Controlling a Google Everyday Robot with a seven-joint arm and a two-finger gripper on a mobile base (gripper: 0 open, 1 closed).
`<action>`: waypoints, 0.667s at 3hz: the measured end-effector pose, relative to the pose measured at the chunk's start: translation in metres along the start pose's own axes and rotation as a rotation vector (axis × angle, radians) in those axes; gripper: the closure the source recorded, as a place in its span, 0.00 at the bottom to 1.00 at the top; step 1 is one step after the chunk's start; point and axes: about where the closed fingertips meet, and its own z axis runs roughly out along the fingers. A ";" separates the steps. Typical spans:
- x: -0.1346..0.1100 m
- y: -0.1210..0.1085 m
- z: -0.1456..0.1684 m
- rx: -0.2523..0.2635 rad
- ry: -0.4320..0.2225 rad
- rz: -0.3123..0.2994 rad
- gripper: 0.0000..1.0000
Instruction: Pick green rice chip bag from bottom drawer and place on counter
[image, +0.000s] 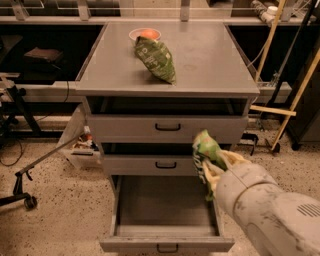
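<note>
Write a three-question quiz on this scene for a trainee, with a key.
1. Short answer: what lies on the counter next to the bowl?
2. True or false: the bottom drawer stands open.
3. The gripper holds the green rice chip bag:
A. over the counter
B. in front of the middle drawer, above the bottom drawer
C. inside the bottom drawer

Key: 1. the darker green bag; 2. true; 3. B
</note>
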 end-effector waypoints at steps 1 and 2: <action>-0.133 0.028 -0.025 -0.019 -0.193 -0.023 1.00; -0.133 0.028 -0.025 -0.019 -0.193 -0.023 1.00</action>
